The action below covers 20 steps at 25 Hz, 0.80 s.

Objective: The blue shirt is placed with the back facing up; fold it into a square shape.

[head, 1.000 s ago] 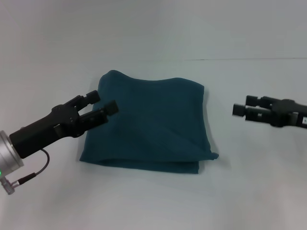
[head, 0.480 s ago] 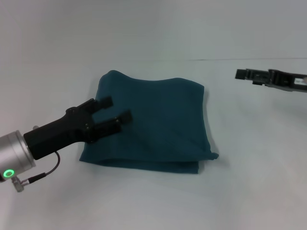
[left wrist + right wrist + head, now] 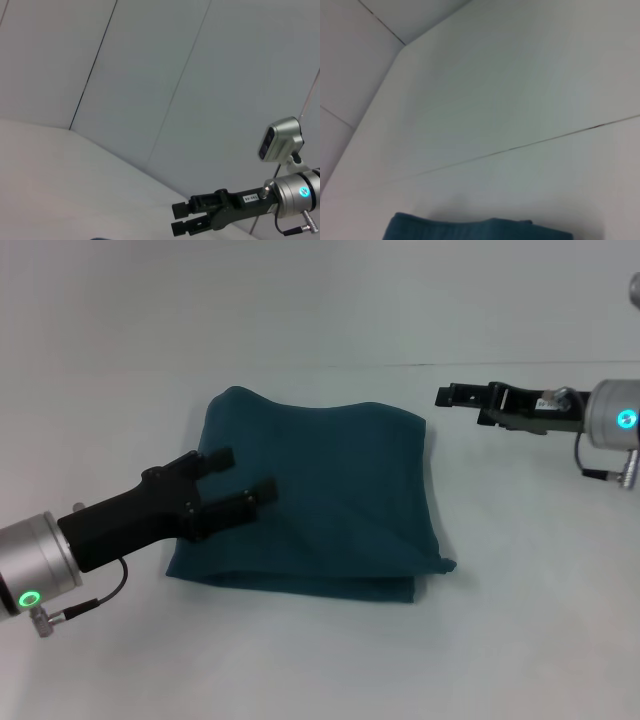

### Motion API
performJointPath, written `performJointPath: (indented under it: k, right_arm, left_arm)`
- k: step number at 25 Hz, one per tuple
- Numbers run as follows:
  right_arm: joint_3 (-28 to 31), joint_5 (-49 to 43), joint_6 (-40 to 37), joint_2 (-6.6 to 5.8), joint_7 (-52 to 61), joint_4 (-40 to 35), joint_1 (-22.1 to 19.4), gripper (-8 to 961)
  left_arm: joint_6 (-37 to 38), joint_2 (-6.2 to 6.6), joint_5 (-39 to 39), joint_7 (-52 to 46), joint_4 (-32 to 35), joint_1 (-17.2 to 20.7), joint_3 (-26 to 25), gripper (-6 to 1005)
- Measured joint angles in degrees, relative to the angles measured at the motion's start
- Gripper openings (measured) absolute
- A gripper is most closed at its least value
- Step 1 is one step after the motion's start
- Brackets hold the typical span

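Folded blue shirt (image 3: 315, 500) on plain white table (image 3: 520, 620)

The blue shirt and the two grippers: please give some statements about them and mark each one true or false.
1. The blue shirt lies folded into a rough square on the white table. True.
2. White lettering shows on the shirt's top. False: only plain fabric shows.
3. The left gripper is open over the shirt's left part. True.
4. The right gripper pinches the shirt's corner. False: it is clear of the shirt, to its right.
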Motion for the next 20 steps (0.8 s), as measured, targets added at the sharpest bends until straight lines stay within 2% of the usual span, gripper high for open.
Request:
performJointPath:
  k: [4, 7, 12, 16, 20]
  right_arm:
    - [0.1, 1.3, 5.6, 2.47, -2.0, 1.1, 0.0, 911]
    - [0.3, 4.8, 8.7, 3.56, -5.1, 2.7, -0.2, 909]
    - [0.1, 13.7, 11.4, 3.79, -11.9, 6.8, -0.1, 908]
    - [-0.1, 14.5, 11.6, 3.81, -12.4, 7.8, 0.3, 906]
    - [-1.4, 14.3, 9.4, 3.78, -12.2, 8.5, 0.6, 857]
  left_arm:
    - [-1.4, 0.02, 1.0, 0.0, 0.0, -0.3, 0.0, 950]
    - [-2.0, 0.07, 1.7, 0.0, -0.1, -0.5, 0.0, 949]
    - [-2.2, 0.15, 1.9, 0.0, -0.2, -0.6, 0.0, 949]
    - [-2.3, 0.20, 2.1, 0.0, -0.2, -0.7, 0.0, 949]
    - [-2.3, 0.20, 2.1, 0.0, -0.3, -0.8, 0.0, 949]
